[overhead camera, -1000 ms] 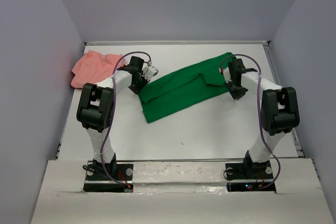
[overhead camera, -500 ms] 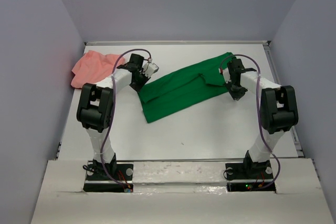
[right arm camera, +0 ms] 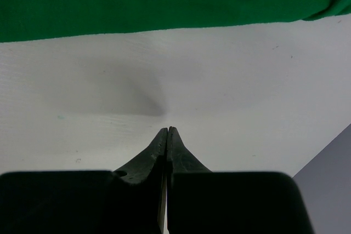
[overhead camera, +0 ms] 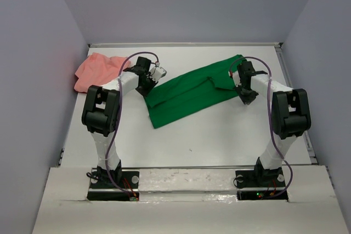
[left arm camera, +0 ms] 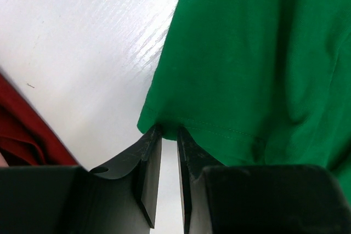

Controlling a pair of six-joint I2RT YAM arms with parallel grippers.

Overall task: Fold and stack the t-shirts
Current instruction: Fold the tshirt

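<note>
Two grippers are held low over the white table (overhead camera: 219, 135); right gripper (right arm camera: 167, 130) is closed tight, nothing held, just short of the green t-shirt (overhead camera: 186, 94); left gripper (left arm camera: 168, 131) is slightly parted, tips at that shirt's hem corner, no pinch visible; dark red cloth (left arm camera: 16, 130) is seen beside it; salmon-pink t-shirt (overhead camera: 98, 70) is bunched far left.

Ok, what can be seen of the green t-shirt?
Soft bright-green cloth, the green t-shirt lies flat on the table as a long, folded strip, slanting from near left to far right, a sleeve flap on top. Its stitched hem corner sits at the left end effector's narrowly parted tips; whether pinched is unclear. The right end effector, shut, hangs beside its edge, not touching.
</note>
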